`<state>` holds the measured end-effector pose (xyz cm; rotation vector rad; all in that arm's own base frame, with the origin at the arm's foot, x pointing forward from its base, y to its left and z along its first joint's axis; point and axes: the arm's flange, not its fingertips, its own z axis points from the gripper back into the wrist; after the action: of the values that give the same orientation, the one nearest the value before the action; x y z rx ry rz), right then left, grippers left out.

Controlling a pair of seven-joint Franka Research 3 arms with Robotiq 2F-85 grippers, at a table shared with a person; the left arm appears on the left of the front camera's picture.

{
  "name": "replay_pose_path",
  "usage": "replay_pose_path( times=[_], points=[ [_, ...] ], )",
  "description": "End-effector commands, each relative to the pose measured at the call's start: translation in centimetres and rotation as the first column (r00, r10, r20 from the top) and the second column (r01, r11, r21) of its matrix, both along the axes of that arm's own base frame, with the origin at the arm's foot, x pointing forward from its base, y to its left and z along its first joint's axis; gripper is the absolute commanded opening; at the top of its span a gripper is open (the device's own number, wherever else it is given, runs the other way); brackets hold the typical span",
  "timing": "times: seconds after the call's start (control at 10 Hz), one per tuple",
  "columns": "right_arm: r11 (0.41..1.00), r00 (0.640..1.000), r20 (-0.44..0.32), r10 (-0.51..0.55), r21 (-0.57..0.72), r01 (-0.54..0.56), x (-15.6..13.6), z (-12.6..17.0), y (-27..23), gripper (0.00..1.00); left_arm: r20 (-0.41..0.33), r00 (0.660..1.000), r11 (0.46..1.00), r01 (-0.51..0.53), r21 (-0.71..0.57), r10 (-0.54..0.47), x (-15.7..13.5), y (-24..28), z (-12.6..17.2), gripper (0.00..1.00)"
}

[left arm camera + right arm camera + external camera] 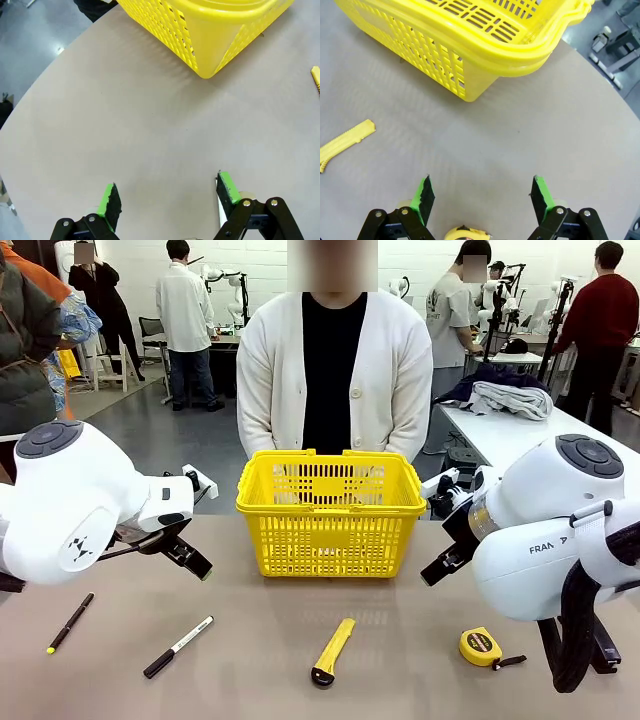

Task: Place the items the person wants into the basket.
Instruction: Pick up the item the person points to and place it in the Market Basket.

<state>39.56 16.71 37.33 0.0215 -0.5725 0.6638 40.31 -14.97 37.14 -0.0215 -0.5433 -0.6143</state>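
The yellow basket (330, 512) stands at the table's middle, in front of the person (335, 370) in a white cardigan, whose hands are hidden behind it. Along the near edge lie a thin black pen (70, 623), a yellow utility knife (332, 650) and a round yellow tape measure (482, 646). My left gripper (195, 562) hovers left of the basket, open and empty (167, 192) over bare table. My right gripper (440, 565) hovers right of the basket, also open and empty (482, 195). The tape measure (465, 233) sits just below it, with the knife (345, 145) off to its side.
A black marker with a white barrel (178, 647) lies between the pen and the knife. The basket's corner (210, 30) is far ahead of my left fingers. Bare tabletop (250, 610) lies between the basket and the tools. Other people and tables stand behind.
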Motion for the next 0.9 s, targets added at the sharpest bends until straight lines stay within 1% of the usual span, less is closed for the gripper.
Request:
replay_pose_path(
  times=[0.0, 0.1, 0.2, 0.3, 0.4, 0.5, 0.6, 0.7, 0.8],
  points=[
    [1.0, 1.0, 0.0, 0.0, 0.0, 0.0, 0.0, 0.0, 0.0, 1.0, 0.0, 1.0, 1.0, 0.0, 0.0, 0.0, 0.0, 0.0, 0.0, 1.0],
    [1.0, 1.0, -0.009, -0.009, -0.004, 0.009, -1.0, 2.2, -0.5, 1.0, -0.015, 1.0, 0.999, 0.017, 0.05, -0.016, -0.4, 0.0, 3.0, 1.0],
    [1.0, 0.998, -0.062, -0.025, -0.016, 0.024, -2.0, 5.0, -0.9, 1.0, -0.058, 0.997, 0.994, 0.047, 0.097, -0.041, -0.8, -0.3, 6.5, 1.0],
    [0.999, 0.997, -0.068, -0.046, -0.006, 0.046, -2.9, 8.7, -1.1, 1.0, -0.098, 0.992, 0.99, 0.086, 0.114, -0.075, -0.7, -0.7, 10.5, 1.0],
    [0.998, 0.995, -0.074, -0.065, -0.019, 0.064, -3.4, 11.9, -1.5, 1.0, -0.089, 0.993, 0.984, 0.091, 0.153, -0.078, -1.0, -1.2, 13.5, 1.0],
    [0.996, 0.993, -0.076, -0.088, -0.013, 0.087, -3.8, 15.5, -1.8, 1.0, -0.099, 0.992, 0.983, 0.094, 0.161, -0.079, -0.8, -1.5, 16.2, 1.0],
    [0.996, 0.995, -0.053, -0.09, 0.006, 0.091, -4.5, 19.2, -1.6, 1.0, -0.079, 0.994, 0.987, 0.09, 0.136, -0.08, -0.8, -1.6, 18.5, 1.0],
    [0.996, 0.996, -0.007, -0.094, -0.006, 0.094, -5.7, 22.9, -0.9, 1.0, -0.06, 0.996, 0.989, 0.078, 0.128, -0.07, -1.0, -1.6, 20.7, 1.0],
    [0.996, 0.996, 0.016, -0.084, -0.013, 0.084, -6.8, 25.3, -0.3, 1.0, -0.044, 0.997, 0.99, 0.07, 0.121, -0.065, -1.3, -1.4, 22.5, 1.0]
  ],
)
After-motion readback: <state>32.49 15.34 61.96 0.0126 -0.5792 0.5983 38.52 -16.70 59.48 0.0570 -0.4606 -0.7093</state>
